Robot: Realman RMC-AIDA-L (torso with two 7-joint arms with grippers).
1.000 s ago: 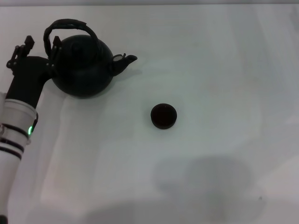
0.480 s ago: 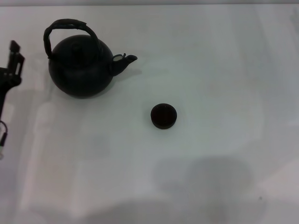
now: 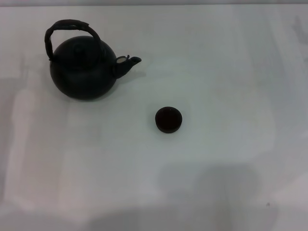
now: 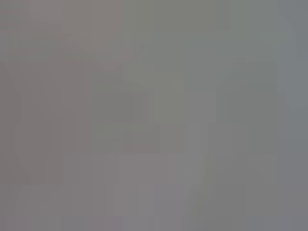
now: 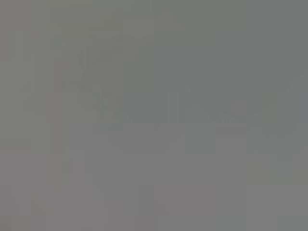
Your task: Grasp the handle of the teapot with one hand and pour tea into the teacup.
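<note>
While neither hand showed in any view, the teapot [image 3: 83,72] stood upright at the worktop's [image 3: 216,72] far left, handle [image 3: 67,28] arched above, spout facing the teacup [image 3: 168,119] well apart.

Plain white tabletop [image 3: 216,62], soft even light, faint grey shadows along its near edge
</note>
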